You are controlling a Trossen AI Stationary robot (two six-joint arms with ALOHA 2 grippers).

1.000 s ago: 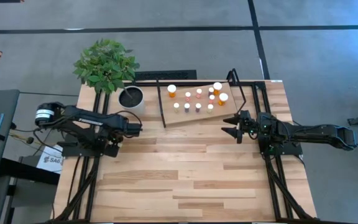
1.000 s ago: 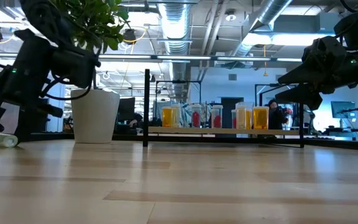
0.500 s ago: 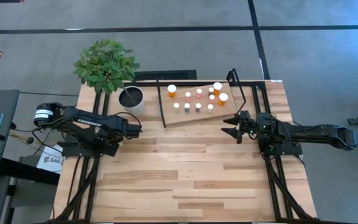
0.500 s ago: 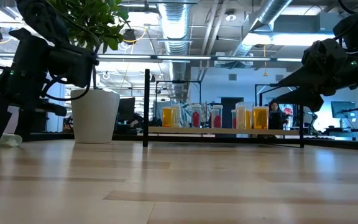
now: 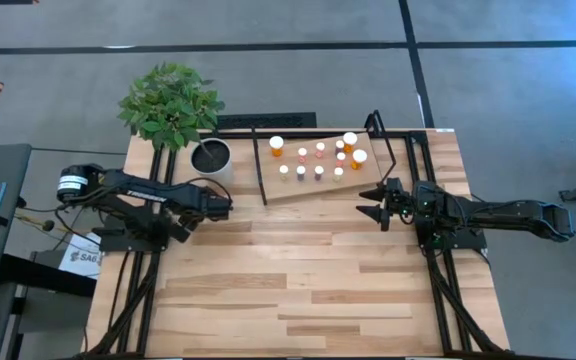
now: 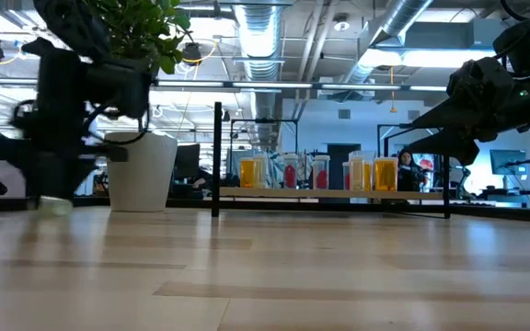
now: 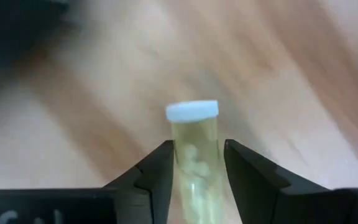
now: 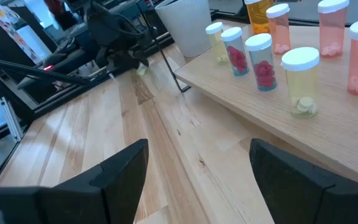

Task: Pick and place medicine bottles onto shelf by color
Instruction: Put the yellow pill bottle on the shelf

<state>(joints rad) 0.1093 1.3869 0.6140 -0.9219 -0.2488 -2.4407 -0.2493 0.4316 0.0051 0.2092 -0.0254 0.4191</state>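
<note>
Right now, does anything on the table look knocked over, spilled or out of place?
Nothing stands out. The bottles on the shelf all stand upright with caps on. The only one off it is a pale bottle gripped in the left gripper.

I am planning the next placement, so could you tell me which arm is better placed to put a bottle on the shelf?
Left, probably. The left gripper is already closed on a pale bottle near the shelf. The right gripper hangs open and empty by the shelf's other end.

We see the left hand point(image 6: 58, 198) only as a blur at the frame's left; the pale bottle point(image 7: 194, 155) is a small smudge at its lower end.
</note>
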